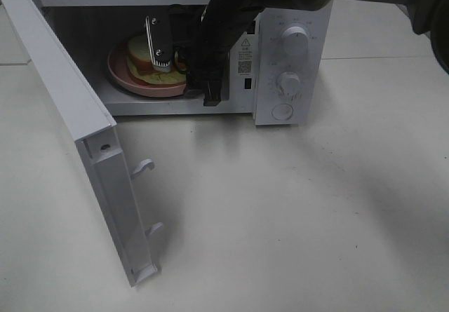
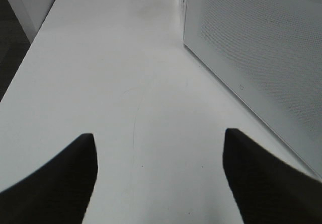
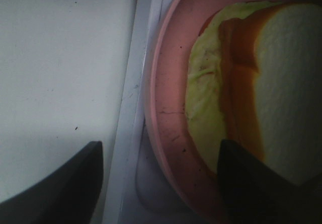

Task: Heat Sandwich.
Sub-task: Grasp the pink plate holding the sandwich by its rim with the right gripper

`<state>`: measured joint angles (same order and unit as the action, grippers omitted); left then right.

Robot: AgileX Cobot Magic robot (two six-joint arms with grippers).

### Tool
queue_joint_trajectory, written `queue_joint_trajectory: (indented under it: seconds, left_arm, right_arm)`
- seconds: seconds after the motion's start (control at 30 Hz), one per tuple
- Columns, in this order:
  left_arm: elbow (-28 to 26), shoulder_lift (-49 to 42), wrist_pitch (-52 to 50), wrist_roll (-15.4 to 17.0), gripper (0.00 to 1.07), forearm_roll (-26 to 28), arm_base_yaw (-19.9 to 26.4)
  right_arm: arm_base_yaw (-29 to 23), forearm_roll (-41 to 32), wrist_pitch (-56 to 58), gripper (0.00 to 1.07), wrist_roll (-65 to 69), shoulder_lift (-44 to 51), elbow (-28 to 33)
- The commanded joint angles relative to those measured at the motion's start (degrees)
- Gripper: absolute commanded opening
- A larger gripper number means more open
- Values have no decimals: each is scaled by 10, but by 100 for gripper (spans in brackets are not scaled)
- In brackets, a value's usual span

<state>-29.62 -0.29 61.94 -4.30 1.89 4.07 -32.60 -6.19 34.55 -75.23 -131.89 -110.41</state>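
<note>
Ok, right fingers [image 3: 60, 183] are sitting spread wide, clamping nothing that I can see. One finger is hanging over the sandwich [image 3: 284, 83]. The other is hanging outside the pink plate [image 3: 163, 113], over a pale white surface, and the plate's rim is running through the gap between them. I'm not able to tell whether either finger is touching the plate or the bread.

From the high camera, the right arm is reaching in through the open front of the microwave [image 1: 312, 66], and its wrist is covering the right half of the cavity. The sandwich is lying on the plate on the cavity floor, toward the left of the opening. White bread is facing up, orange crust is showing along the edge, and yellow-green filling is poking out onto the plate.

Left fingers [image 2: 50, 183] are also sitting spread with nothing between them, hovering over bare table [image 2: 126, 73]. A white perforated panel [image 2: 251, 48] is standing just beside them; I'm not able to tell which face of the microwave that is.

Further out, the door [image 1: 63, 95] is standing wide open to the left, and two latch hooks [image 1: 144, 165] are sticking out of its edge. Two knobs [image 1: 293, 40] and a round button [image 1: 282, 111] are sitting on the panel right of the cavity.
</note>
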Motion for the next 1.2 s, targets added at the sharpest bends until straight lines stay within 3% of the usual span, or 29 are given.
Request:
queue_joint_trajectory:
  seconds: [0.03,0.67,0.97,1.2]
  left_arm:
    - [1,-4,-7,5,68,2,2]
    - [1,-4,-7,5,68,2,2]
    - [1,-4,-7,5,68,2,2]
    - [1,-4,-7,5,68,2,2]
  right_arm:
    - [5,-10,-21,65,3,-1,-5]
    - [6,-30,-59,60,3,-70,-11]
    - [6,-48,-68,51,0,-94,-11]
    - [6,-55,-67,34,-1,-104,-11]
